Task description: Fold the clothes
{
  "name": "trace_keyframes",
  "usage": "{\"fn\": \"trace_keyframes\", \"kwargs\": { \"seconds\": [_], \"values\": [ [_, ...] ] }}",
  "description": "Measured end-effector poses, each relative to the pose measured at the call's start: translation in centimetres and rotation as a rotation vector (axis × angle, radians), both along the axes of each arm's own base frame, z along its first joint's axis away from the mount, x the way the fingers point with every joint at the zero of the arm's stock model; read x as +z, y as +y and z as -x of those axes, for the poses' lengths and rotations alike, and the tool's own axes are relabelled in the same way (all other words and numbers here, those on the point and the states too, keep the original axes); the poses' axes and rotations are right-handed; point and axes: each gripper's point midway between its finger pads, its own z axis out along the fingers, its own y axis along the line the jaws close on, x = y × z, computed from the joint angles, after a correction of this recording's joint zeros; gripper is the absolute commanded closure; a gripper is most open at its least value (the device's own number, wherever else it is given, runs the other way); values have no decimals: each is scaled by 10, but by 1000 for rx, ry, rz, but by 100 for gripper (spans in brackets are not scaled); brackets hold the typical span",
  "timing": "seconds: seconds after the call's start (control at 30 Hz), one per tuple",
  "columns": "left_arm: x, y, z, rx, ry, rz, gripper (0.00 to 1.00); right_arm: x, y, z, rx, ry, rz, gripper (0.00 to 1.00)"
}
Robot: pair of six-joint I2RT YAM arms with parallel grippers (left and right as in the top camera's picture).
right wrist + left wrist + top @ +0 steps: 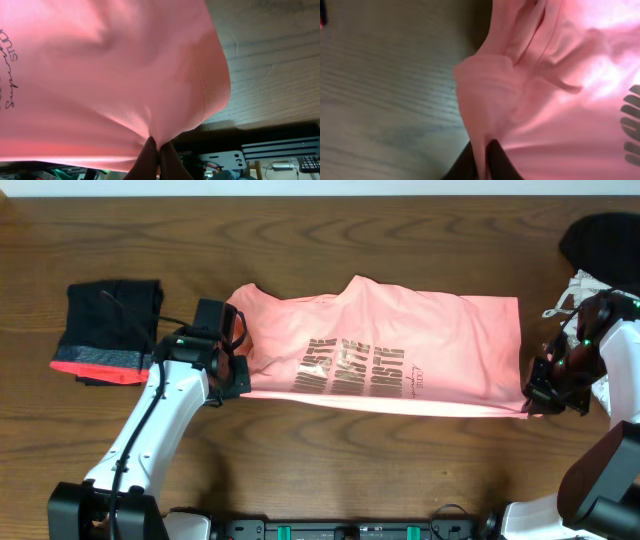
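With the salmon-pink garment (400, 350) stretched across the table (300, 220) and pinched at opposite ends by the just-opening left gripper (482, 157) and closed right gripper (156, 152), the thin fabric risks slipping from either shallow pinch, skewing the fold.

Two units: left arm (150, 430) has white links, black joints, black cable (128, 455), green light; right arm (622, 345) likewise. Dark tapered fingers (148, 159).
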Motion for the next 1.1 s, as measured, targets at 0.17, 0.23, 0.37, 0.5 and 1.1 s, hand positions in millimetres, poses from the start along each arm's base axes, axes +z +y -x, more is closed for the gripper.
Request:
{"fn": "trace_keyframes", "kwargs": {
  "seconds": [0.17,0.23,0.37,0.5,1.1],
  "values": [
    [-1,2,5,7,19,-9,74,-1,-1,0,1,2,4,99],
    [-1,3,5,7,20,-10,73,-1,-1,1,1,3,7,99],
    [-1,3,5,10,20,-9,72,-1,-2,1,3,3,11,99],
    [-1,3,5,10,20,-9,73,-1,-2,1,3,3,11,98],
    [15,-6,-52,-10,-218,19,52,-6,-6,-32,-2,-141,10,39]
  ]
}}
